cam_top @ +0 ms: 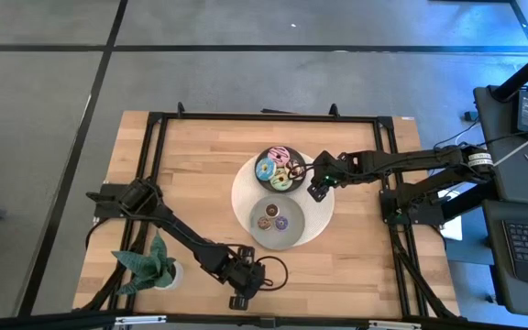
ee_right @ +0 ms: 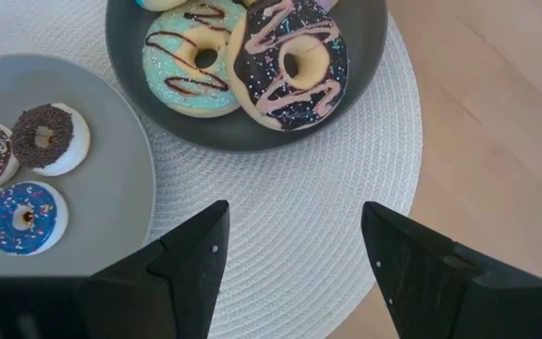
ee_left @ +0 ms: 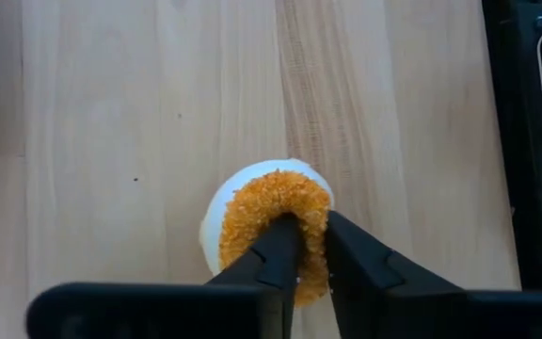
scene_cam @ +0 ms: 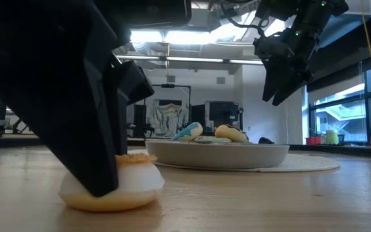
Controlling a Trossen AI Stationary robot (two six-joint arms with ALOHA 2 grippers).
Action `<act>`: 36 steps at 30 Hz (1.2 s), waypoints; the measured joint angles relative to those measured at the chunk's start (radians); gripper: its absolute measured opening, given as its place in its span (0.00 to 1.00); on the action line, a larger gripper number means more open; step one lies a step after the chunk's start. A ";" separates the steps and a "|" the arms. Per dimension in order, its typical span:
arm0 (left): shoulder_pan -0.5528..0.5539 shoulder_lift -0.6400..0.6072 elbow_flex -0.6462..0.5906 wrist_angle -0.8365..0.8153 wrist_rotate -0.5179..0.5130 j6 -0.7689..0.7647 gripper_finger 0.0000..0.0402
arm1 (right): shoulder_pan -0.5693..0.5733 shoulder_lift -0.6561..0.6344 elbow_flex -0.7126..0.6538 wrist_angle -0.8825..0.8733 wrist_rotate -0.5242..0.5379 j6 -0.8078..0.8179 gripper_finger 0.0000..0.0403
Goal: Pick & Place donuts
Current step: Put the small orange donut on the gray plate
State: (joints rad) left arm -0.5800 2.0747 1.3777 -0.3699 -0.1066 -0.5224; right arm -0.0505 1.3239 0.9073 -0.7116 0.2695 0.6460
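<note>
My left gripper [ee_left: 310, 231] is down at the table's near edge, shut on a mini donut [ee_left: 266, 202] with orange crumbs on a white base. My right gripper [ee_right: 294, 221] hangs open above the white woven mat [ee_right: 299, 188], raised beside the dark dish [ee_right: 374, 56]. That dish holds larger donuts, among them a green-iced one [ee_right: 191, 61] and a sprinkled chocolate one [ee_right: 290, 66]. Minis, a brown one [ee_right: 50, 137] and a blue one [ee_right: 24, 217] among them, lie on the light grey plate [ee_right: 111, 188]. My left gripper pinches one side of the orange donut's ring [ee_left: 313, 259]. One finger [ee_left: 276, 254] stands in the hole and the other [ee_left: 360, 264] outside it. The fingers come from above, pointing down. The donut sits flat with its white base [scene_cam: 111, 193] on the table.
Both dishes sit on the round mat [cam_top: 317, 225] at the table's middle. A green star-shaped potted plant [cam_top: 154, 266] stands at the near left corner, close to my left arm. Bare wood lies around the orange donut, and a black frame runs along the table's edges.
</note>
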 joint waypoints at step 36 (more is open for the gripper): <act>0.314 -0.064 -0.001 -0.029 0.005 0.044 0.07 | 0.000 0.000 0.000 0.002 0.007 -0.052 0.61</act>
State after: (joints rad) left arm -0.2663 2.0108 1.3766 -0.3989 -0.1019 -0.4784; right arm -0.0502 1.3235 0.9070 -0.7099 0.2769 0.5940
